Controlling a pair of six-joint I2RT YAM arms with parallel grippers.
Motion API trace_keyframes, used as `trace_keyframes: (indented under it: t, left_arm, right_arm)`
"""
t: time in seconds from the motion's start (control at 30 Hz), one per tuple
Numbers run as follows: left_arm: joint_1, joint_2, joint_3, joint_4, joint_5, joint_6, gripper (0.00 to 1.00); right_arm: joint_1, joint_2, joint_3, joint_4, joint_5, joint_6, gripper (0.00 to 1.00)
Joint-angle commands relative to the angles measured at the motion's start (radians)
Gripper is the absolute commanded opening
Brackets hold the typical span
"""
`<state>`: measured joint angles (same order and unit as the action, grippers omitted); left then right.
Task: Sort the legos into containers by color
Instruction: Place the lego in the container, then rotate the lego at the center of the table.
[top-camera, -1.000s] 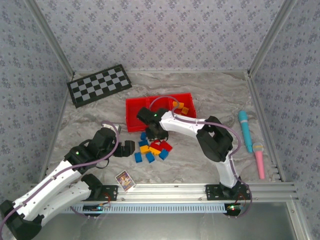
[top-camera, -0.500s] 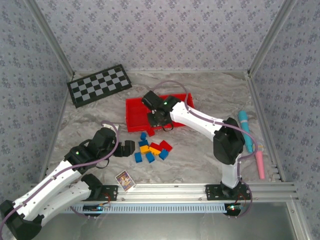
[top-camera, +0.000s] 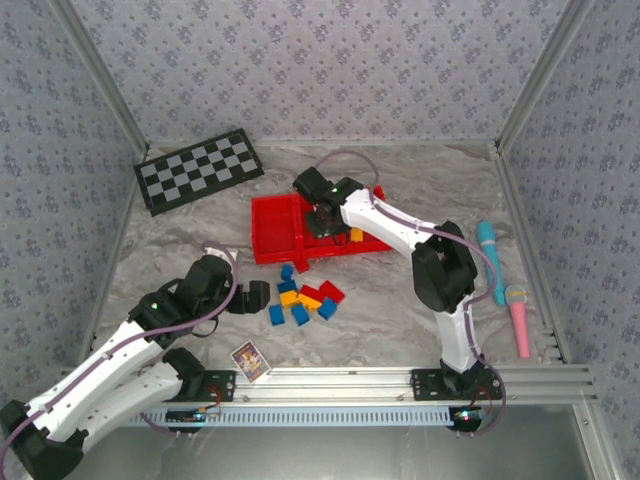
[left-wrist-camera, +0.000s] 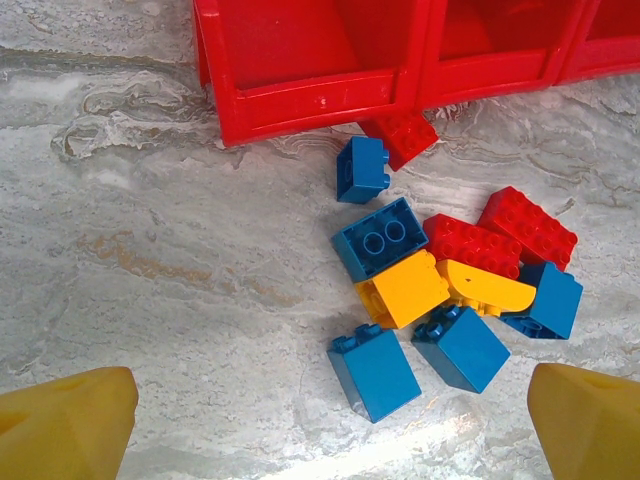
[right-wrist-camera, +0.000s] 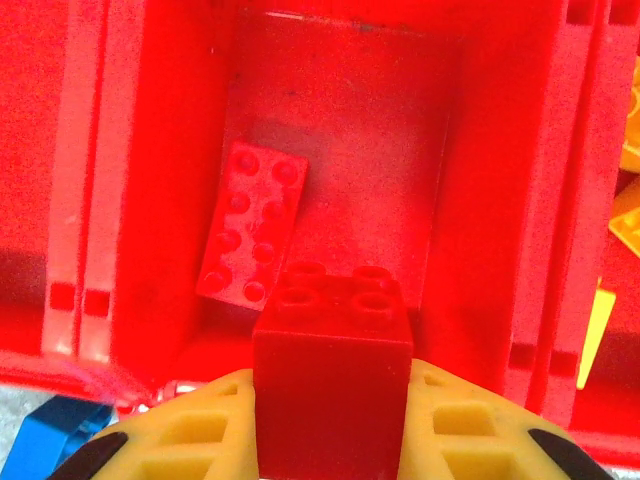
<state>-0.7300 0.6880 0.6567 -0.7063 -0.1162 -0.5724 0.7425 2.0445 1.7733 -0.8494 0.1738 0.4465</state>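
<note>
My right gripper (right-wrist-camera: 332, 440) is shut on a red brick (right-wrist-camera: 332, 390) and hangs over the middle compartment of the red tray (right-wrist-camera: 480, 150), where a flat red plate (right-wrist-camera: 252, 222) lies. Orange bricks (right-wrist-camera: 630, 215) sit in the compartment to its right. From above, the right gripper (top-camera: 328, 222) is over the tray (top-camera: 275, 225). In front of the tray lies a loose pile of blue, red and orange legos (top-camera: 305, 300). My left gripper (top-camera: 258, 296) rests open just left of it. Its yellow fingertips (left-wrist-camera: 60, 425) frame a blue brick (left-wrist-camera: 373, 372), untouched.
A checkerboard (top-camera: 198, 169) lies at the back left and a small picture card (top-camera: 250, 360) near the front rail. A teal microphone (top-camera: 490, 262) and a pink one (top-camera: 519, 318) lie at the right. Patterned walls close in the table on three sides.
The right gripper has lifted away from the pile and swung back over the tray's middle compartment with the red brick. The left arm has stayed still.
</note>
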Motion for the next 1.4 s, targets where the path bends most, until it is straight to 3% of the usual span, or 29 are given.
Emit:
trace_keyframes:
  t: [0.0, 0.37, 0.47, 0.97, 1.37]
  left_arm:
    - [-0.008, -0.008, 0.001, 0.001, 0.006, 0.014, 1.00]
    - [-0.009, -0.004, 0.000, 0.006, 0.016, 0.016, 1.00]
    - [-0.009, -0.002, -0.002, 0.008, 0.015, 0.014, 1.00]
    - [-0.009, 0.025, -0.003, 0.011, 0.012, 0.011, 1.00]
    - [-0.011, 0.020, -0.001, 0.003, 0.016, 0.006, 1.00]
  right_arm:
    - [-0.005, 0.033, 0.061, -0.017, 0.026, -0.030, 0.32]
    - [0.012, 0.006, 0.042, -0.032, 0.064, -0.026, 0.70]
    - [0.026, -0.023, 0.028, -0.061, 0.064, -0.038, 0.76]
    - [0.073, -0.327, -0.351, 0.012, -0.032, -0.059, 0.78]
    - [0.153, -0.246, -0.400, 0.025, -0.030, -0.025, 0.74]
